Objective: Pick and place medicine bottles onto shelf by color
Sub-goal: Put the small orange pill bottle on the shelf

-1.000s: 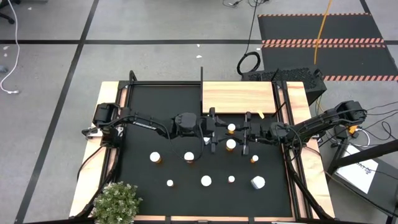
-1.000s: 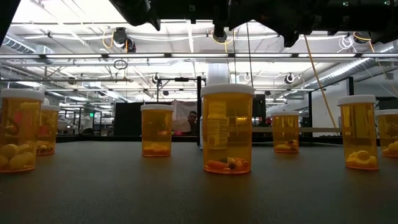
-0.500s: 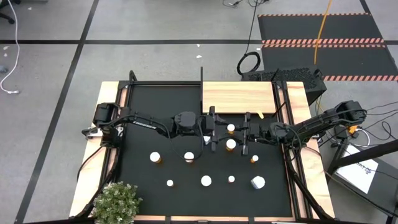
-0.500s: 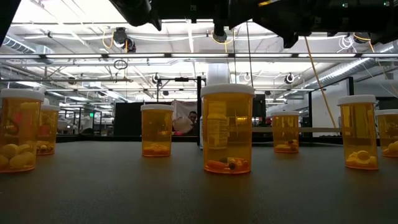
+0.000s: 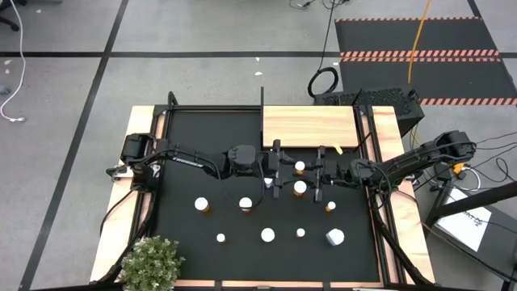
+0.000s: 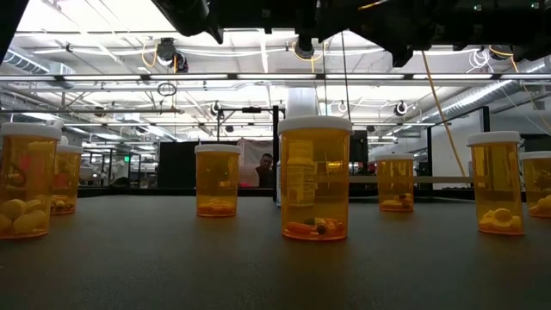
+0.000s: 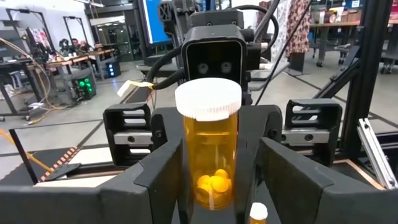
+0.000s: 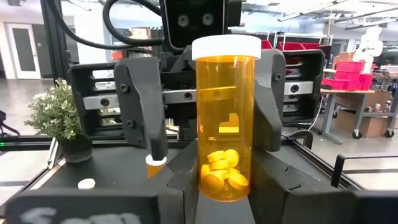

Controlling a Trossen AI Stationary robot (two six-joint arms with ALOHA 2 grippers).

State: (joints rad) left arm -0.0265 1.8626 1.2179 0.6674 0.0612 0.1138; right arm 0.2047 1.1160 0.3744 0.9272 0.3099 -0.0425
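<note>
The right end effector (image 8: 226, 171) grips an upright orange medicine bottle (image 8: 226, 118) between its fingers, while the left end effector (image 7: 217, 165) straddles that bottle, fingers wide and clear, so an off-centre close could tilt it or knock it loose.

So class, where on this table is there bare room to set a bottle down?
The shelf carries no bottles. The black mat's far-left stretch, between its frame and the left arm, is bare too. It is crowded mid-table, where both grippers meet around an orange bottle, and along the near rows of bottles.
</note>
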